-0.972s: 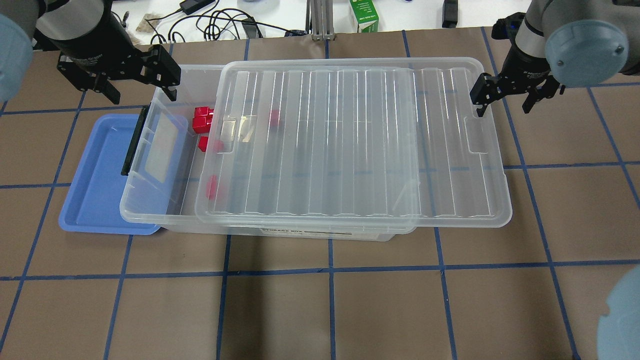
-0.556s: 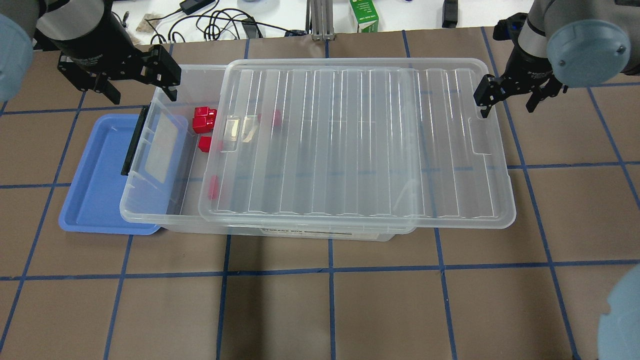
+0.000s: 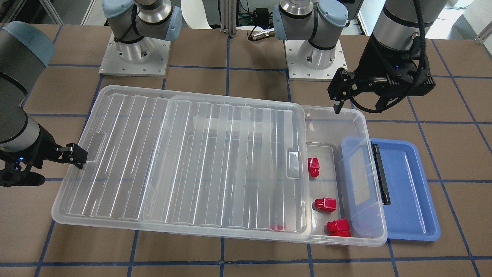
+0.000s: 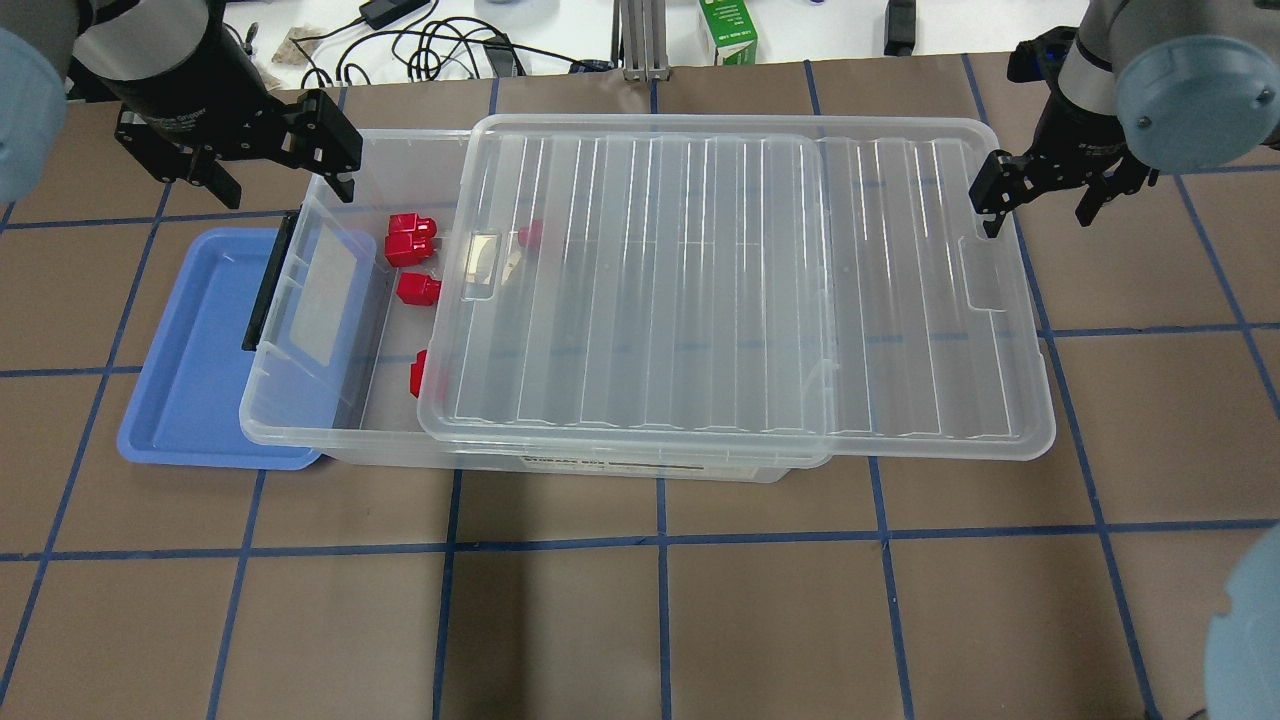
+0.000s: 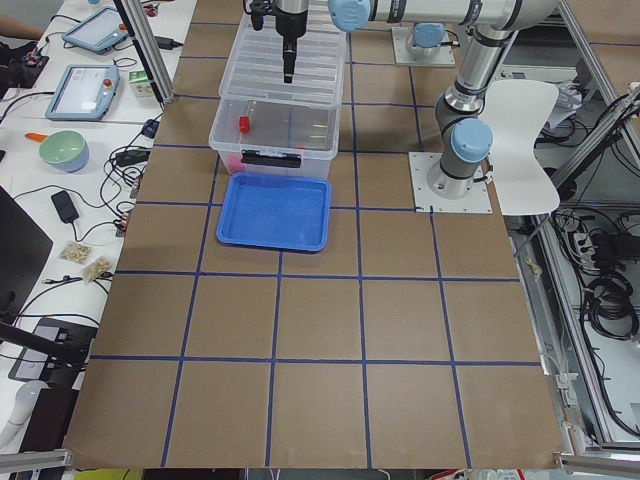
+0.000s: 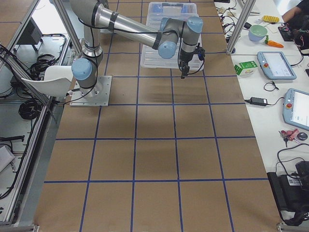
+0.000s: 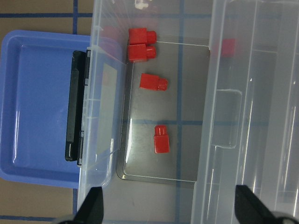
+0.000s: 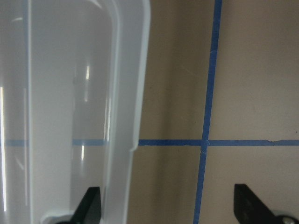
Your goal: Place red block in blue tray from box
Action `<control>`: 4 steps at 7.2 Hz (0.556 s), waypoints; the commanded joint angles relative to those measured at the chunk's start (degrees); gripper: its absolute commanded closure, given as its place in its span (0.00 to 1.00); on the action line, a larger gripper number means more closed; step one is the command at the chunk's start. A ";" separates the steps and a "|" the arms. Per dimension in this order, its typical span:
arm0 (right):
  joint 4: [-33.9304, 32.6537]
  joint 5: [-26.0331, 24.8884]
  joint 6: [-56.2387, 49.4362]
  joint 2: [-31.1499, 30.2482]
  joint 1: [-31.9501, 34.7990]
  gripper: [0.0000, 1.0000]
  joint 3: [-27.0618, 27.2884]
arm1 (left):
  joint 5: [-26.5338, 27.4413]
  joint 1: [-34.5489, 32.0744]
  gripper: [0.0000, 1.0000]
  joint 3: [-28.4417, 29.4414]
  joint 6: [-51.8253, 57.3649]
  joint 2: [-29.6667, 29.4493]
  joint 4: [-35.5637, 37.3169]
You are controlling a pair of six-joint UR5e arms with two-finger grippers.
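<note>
The clear box (image 4: 300, 437) lies across the table, its left end over the blue tray (image 4: 190, 350). Its ribbed lid (image 4: 740, 280) is slid right, leaving the left end open. Three red blocks (image 4: 418, 289) lie uncovered there; a fourth (image 4: 418, 372) is half under the lid and another (image 4: 530, 235) shows through it. The wrist view shows the blocks (image 7: 161, 138) and tray (image 7: 32, 102). My left gripper (image 4: 280, 180) is open and empty above the box's far left corner. My right gripper (image 4: 1040, 205) is open, one finger at the lid's right edge (image 8: 126, 93).
The box's black latch (image 4: 268, 290) and open flap hang over the tray's right side. A green carton (image 4: 728, 30) and cables (image 4: 430, 45) lie beyond the table's far edge. Blue tape lines grid the brown table.
The lid has slid to the right together with my right gripper, uncovering more of the red blocks at the box's left end. My left gripper has not moved.
</note>
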 commanded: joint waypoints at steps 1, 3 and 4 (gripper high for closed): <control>0.20 0.34 -0.14 -0.10 -0.11 0.00 -0.01 | 0.00 0.00 0.00 0.00 0.00 0.00 0.00; 0.46 1.30 0.12 -0.88 0.32 0.00 -0.71 | 0.08 0.00 0.00 0.00 0.00 0.00 0.00; 2.12 3.66 0.55 -1.41 0.41 0.00 -2.28 | 0.09 0.00 0.00 0.00 0.00 0.09 0.00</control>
